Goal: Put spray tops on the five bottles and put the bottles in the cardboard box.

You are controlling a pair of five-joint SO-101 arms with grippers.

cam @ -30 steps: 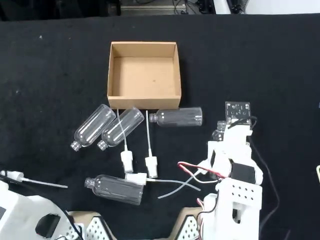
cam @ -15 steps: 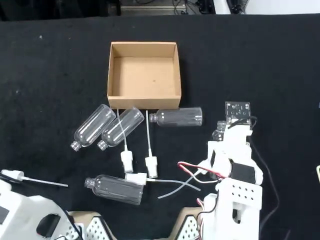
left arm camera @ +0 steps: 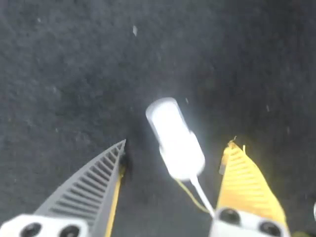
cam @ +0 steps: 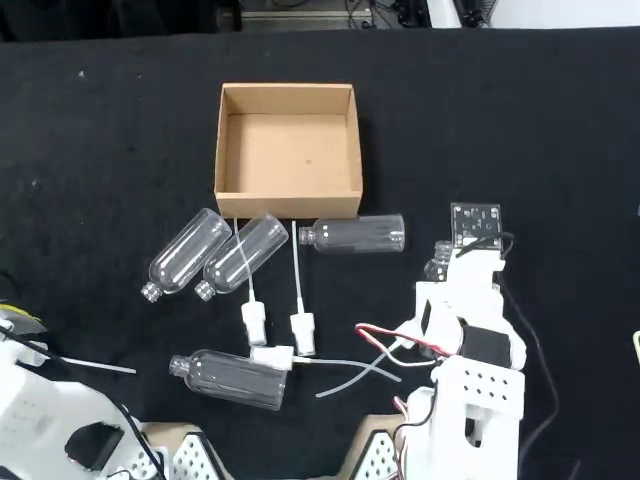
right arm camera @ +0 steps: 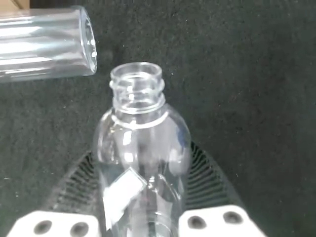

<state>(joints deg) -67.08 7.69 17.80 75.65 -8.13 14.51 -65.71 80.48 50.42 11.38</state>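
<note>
Evidently barely begun: the cardboard box [cam: 288,150] is empty, four bottles [cam: 355,234] lie uncapped on the surface [cam: 520,120], the right pincer [right arm camera: 143,165] pinches a fifth bottle [right arm camera: 140,133], and the left pincer [left arm camera: 177,145], spread wide, straddles a spray top [left arm camera: 174,137].

The table [cam: 520,120] is plain black. The cardboard box [cam: 288,92] is plain tan-brown. Each bottle [cam: 355,235] is clear and colourless, each spray top [cam: 302,330] white. The left gripper [left arm camera: 177,144] has one ribbed grey finger and one ribbed yellow; the right gripper [right arm camera: 142,153] has ribbed dark grey ones. The right arm [cam: 478,390] is white with a red wire [cam: 372,330].
</note>
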